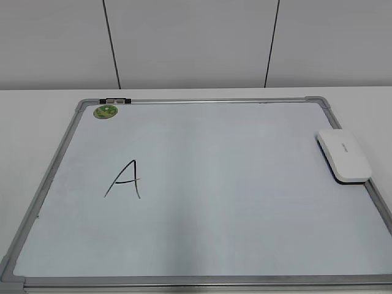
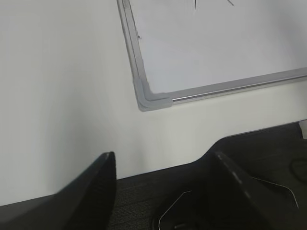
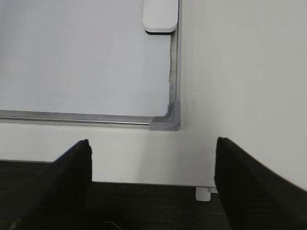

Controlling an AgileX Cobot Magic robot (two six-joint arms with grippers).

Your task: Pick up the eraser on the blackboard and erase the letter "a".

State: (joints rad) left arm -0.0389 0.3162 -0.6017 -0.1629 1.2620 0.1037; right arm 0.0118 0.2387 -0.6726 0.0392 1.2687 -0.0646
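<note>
The white eraser (image 1: 343,155) lies flat on the right edge of the blackboard (image 1: 233,196). It also shows at the top of the right wrist view (image 3: 160,17). A tall angular capital "A" (image 1: 125,179) is drawn on the board's left half. No small lowercase "a" shows in any view. Neither gripper shows in the exterior view. My left gripper (image 2: 163,158) is open and empty, near the table's front edge by the board's near left corner (image 2: 152,100). My right gripper (image 3: 153,143) is open and empty, just in front of the board's near right corner (image 3: 167,122).
A round green sticker (image 1: 105,111) sits near the board's far left corner, and a small black-and-grey clip (image 1: 115,100) sits on the far frame above it. The white table (image 1: 37,122) surrounds the board. A pale panelled wall (image 1: 196,43) stands behind.
</note>
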